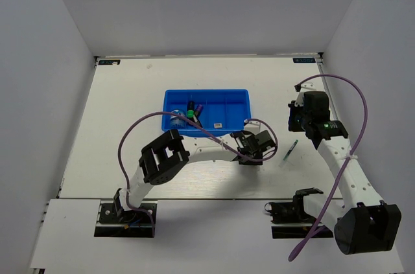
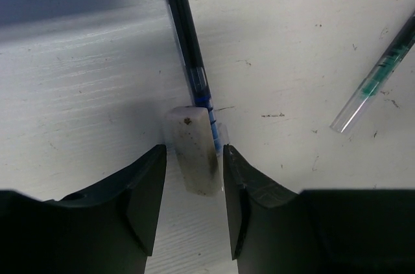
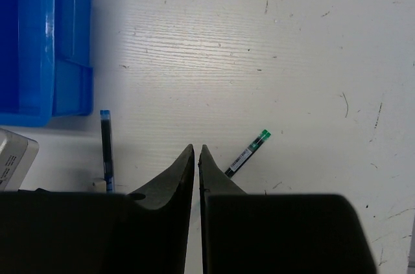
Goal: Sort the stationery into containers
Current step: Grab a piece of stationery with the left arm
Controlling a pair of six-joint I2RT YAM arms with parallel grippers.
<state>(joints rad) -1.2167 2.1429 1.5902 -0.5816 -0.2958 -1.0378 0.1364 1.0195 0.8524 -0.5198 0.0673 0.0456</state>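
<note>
The left gripper [image 2: 194, 157] is low over a white table [image 1: 130, 92], just in front of a bright blue rectangular plastic tray [image 1: 233, 100]. Its jaws are parted, one on each side of a short white stick [image 2: 192, 151] smudged with dark marks; whether they touch it is unclear. A thin dark pen with a blue band [image 2: 187, 34] lies against the stick's right edge, crowding the right jaw, and runs away toward the tray. Well apart to the right lies a clear pen with a green insert [image 2: 375, 78].

The right gripper [image 3: 196, 151] hovers above the table to the right of the tray, jaws pressed together on nothing.

In the tray's left half lie a black highlighter with a green cap [image 1: 191, 113], one with a purple cap [image 1: 199, 109] and a small blue-white bottle [image 1: 176, 119].
</note>
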